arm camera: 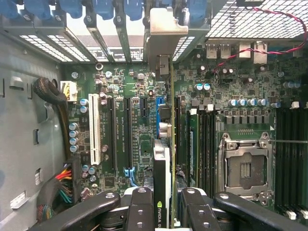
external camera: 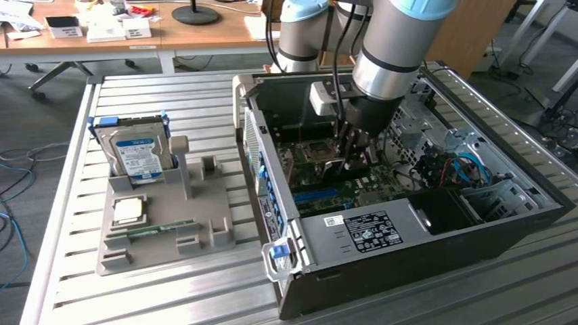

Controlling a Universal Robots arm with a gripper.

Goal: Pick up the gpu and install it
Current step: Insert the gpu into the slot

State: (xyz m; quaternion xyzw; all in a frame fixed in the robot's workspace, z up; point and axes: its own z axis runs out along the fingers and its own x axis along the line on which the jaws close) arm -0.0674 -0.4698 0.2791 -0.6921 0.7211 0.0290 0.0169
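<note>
Jaws of the gripper (arm camera: 167, 209) clamp the gpu (arm camera: 162, 163) edgewise: light, stiff, probably fragile card, best held by its edges.

Single arm (external camera: 397, 40): the forearm descends steeply, with the wrist turned straight down. The pincer (external camera: 354, 161) points vertically downward. Its dark fingers (arm camera: 140, 207) stand partly closed, clamping the edge-on gpu (arm camera: 162, 163) from both sides.
</note>
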